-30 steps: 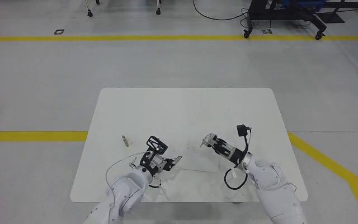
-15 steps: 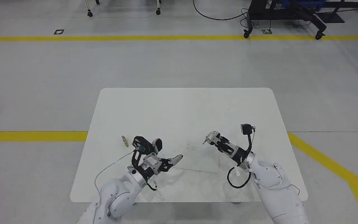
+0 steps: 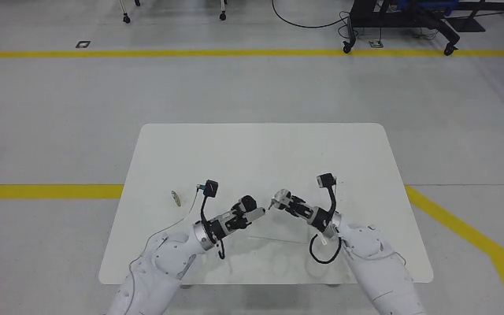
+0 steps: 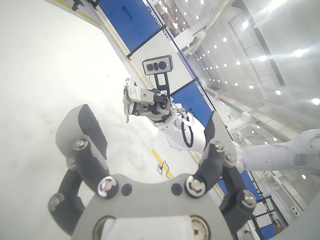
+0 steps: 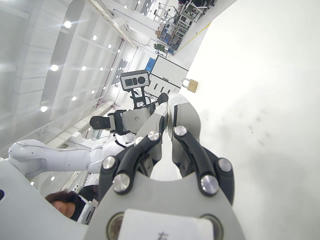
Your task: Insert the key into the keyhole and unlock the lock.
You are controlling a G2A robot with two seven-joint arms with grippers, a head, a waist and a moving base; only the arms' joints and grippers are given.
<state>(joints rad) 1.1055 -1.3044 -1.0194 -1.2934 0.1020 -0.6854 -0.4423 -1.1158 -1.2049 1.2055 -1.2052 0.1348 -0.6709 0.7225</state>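
Observation:
A small brass padlock (image 3: 176, 198) stands on the white table (image 3: 260, 150) near its left edge; the right wrist view shows the padlock (image 5: 190, 84) standing upright, shackle up. My right gripper (image 3: 276, 200) is held above the middle front of the table, shut on a silver key (image 4: 127, 111) that hangs from its fingertips (image 4: 130, 93). In its own view the right gripper (image 5: 166, 119) has its fingers pressed together. My left gripper (image 3: 252, 211) sits just left of it, facing it, open and holding nothing, its pads (image 4: 87, 126) spread wide apart.
Yellow floor tape runs behind and beside the table. A thin cable (image 3: 157, 232) trails from the left arm over the table's front left. Bare tabletop stretches behind both grippers.
My left gripper has swung round and risen toward the table's middle to face the right gripper. The right gripper has moved left with the key, so the two now nearly meet.

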